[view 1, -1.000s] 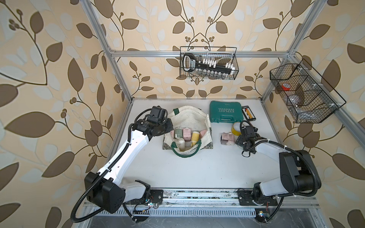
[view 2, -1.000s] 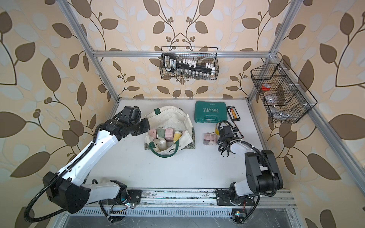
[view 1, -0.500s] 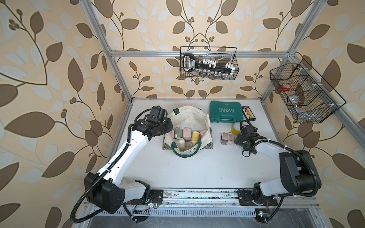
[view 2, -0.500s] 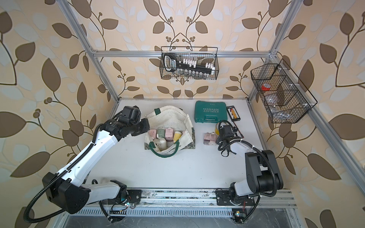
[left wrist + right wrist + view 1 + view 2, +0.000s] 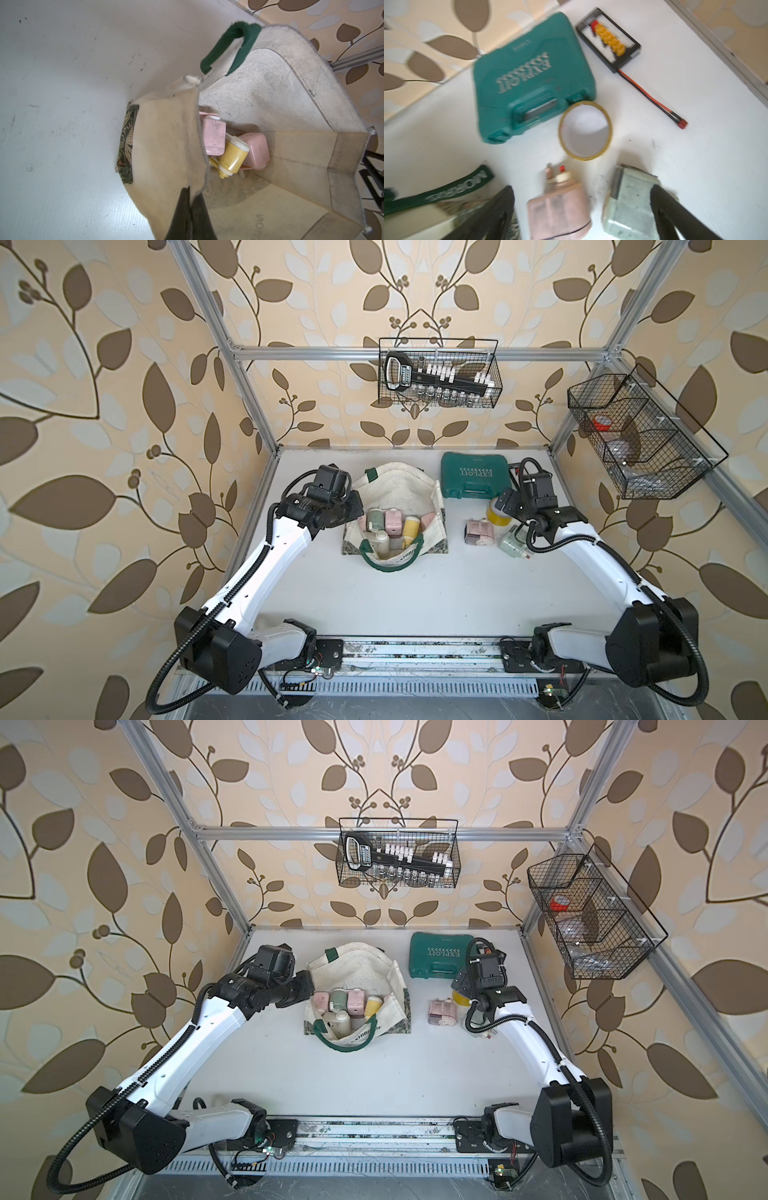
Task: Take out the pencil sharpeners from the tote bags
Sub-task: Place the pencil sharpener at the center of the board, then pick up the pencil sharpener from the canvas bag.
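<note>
Heaped inside the tote bag point(image 5: 399, 485): pencil sharpeners point(image 5: 392, 522) in pink, green, yellow and cream. Out on the table point(image 5: 415, 593), just right of the bag: a pink sharpener point(image 5: 480, 533) and a green sharpener point(image 5: 512, 545), side by side, near the yellow tape roll point(image 5: 498, 514) and teal case point(image 5: 473, 475). On the bag's rim, left claw point(image 5: 192, 193) pinched closed. Above the two sharpeners, right claw point(image 5: 581, 190) spread wide, holding nothing.

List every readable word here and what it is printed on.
"EXPLOIT": lid of the teal tool case.
"MORRIS": green band on the tote bag.
"EXHIBI", rest hidden: tote bag front.
Label on black tool handle in wire basket: too small.
</note>
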{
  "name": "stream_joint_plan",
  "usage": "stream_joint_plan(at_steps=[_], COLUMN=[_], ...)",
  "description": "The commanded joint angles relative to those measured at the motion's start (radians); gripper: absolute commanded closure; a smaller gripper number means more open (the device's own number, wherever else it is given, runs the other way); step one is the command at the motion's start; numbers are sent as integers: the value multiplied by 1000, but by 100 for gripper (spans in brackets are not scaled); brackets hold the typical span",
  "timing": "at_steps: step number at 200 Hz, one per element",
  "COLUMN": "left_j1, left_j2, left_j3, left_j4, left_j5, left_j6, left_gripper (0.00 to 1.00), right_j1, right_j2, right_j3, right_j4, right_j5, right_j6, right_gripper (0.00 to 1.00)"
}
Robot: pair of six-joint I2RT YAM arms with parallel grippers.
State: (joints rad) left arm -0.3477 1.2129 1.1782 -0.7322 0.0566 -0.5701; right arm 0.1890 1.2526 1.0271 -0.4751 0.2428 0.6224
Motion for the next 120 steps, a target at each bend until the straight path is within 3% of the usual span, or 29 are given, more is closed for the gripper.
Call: stream_joint_plan(at_steps=[1,63,90,120], left_j1=[-9,-8,-10,-10], left_j2=[-101,-222,-241,-270], left_j3=[-52,-186,-248,-295], left_j4=[44,44,59,83], left_j5=[52,90,96,90], left_j6=[40,37,32,26], left_gripper=[100,100,100,100], right_j1=[120,458,532,598], right_j2=[-61,-28,44,182], right_j3=[94,184,194,238], right_j4=[25,213,232,177], right_j5=[-120,-249,-325,-316], right_j6=[-50,-102,-140,-147], right_gripper=[3,15,16,17])
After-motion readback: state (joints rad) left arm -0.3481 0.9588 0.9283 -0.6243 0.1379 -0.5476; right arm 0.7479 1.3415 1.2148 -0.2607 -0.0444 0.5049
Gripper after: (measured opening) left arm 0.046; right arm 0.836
